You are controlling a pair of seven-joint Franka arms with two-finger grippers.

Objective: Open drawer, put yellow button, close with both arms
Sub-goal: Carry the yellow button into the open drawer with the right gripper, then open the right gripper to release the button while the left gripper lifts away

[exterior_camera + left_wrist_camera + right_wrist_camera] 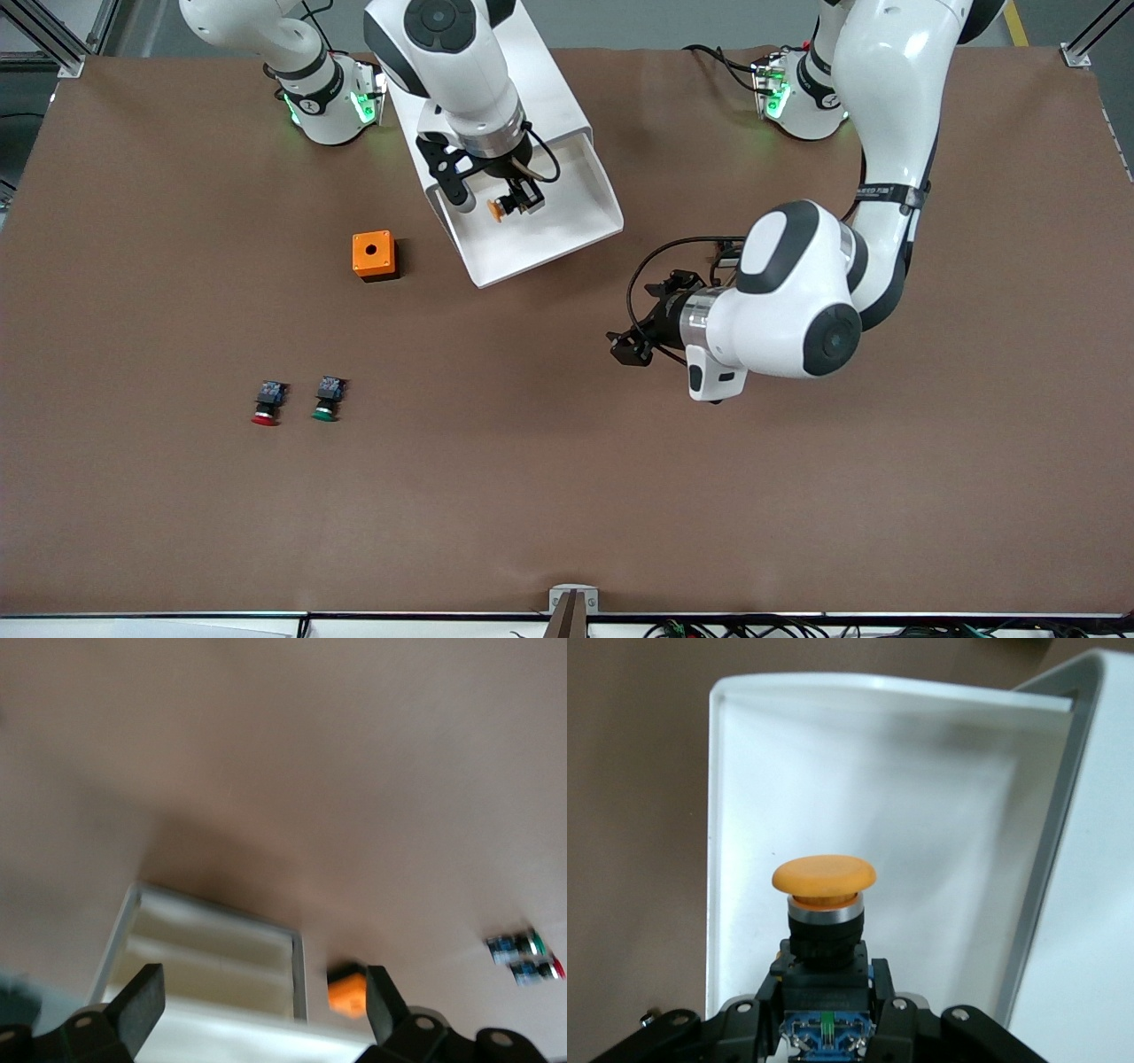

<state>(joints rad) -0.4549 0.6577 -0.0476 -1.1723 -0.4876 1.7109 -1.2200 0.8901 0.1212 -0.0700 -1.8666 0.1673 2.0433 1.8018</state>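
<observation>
Holding the yellow button [824, 904] clamped over the open drawer [580, 221], the right hand [514, 202] should lower before releasing, while the left hand [640, 332] waits wide over the surface [620, 487]

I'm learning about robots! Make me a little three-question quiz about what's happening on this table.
1. True or false: the right gripper is shut on the yellow button.
2. What is the held button over? A) the orange box B) the open white drawer C) the bare table
3. Fill in: the left gripper waits over the table with its fingers ____.

Key
1. True.
2. B. The red button and green button lie side by side on the table, nearer to the front camera than the orange box.
3. Open.
</observation>
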